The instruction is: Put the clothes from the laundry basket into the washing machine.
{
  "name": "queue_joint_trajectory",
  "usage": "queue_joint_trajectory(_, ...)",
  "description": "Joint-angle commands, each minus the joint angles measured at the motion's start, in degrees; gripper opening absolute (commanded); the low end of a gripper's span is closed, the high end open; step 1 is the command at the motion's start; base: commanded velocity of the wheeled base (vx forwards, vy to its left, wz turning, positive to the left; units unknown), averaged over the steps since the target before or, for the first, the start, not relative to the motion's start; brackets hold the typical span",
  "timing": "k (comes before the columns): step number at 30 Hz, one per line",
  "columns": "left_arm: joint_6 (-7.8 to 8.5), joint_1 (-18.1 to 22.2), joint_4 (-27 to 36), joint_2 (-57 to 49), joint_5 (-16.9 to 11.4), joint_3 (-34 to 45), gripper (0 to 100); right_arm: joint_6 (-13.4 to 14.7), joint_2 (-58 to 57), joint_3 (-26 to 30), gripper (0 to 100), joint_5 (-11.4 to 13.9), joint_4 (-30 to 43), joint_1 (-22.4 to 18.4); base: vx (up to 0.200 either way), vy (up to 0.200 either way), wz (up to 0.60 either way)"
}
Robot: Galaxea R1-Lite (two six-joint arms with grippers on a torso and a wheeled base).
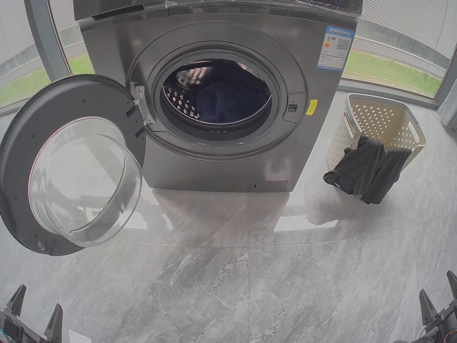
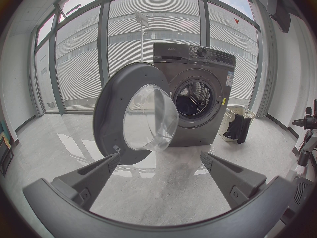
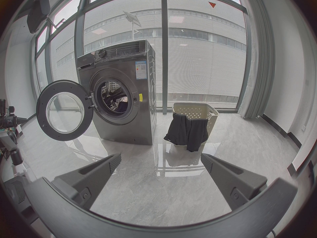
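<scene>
A grey washing machine (image 1: 214,86) stands ahead with its round door (image 1: 71,167) swung fully open to the left. Dark blue clothing (image 1: 223,102) lies inside the drum. To the machine's right sits a cream laundry basket (image 1: 385,120), and a black garment (image 1: 369,167) hangs over its front rim. My left gripper (image 1: 35,310) is low at the near left, open and empty. My right gripper (image 1: 440,294) is low at the near right, also open and empty. Both are far from the basket and the machine.
Glossy grey marble floor (image 1: 238,263) stretches between me and the machine. Tall windows (image 3: 204,50) run behind the machine and basket. The open door juts out into the floor space on the left.
</scene>
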Motion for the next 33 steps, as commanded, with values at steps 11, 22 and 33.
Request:
queue_joint_trajectory(11, -0.1, 0.0, 0.0, -0.5, 0.0, 0.8, 100, 0.0, -0.4, 0.4, 100, 0.0, 0.0, 0.0, 0.0, -0.2, 0.0)
queue_joint_trajectory(22, -0.27, 0.0, 0.0, -0.5, 0.2, 0.8, 100, 0.0, -0.4, 0.4, 100, 0.0, 0.0, 0.0, 0.0, -0.073, 0.0)
queue_joint_trajectory(33, -0.62, 0.0, 0.0, -0.5, 0.2, 0.8, 100, 0.0, -0.4, 0.4, 100, 0.0, 0.0, 0.0, 0.164, 0.0, 0.0)
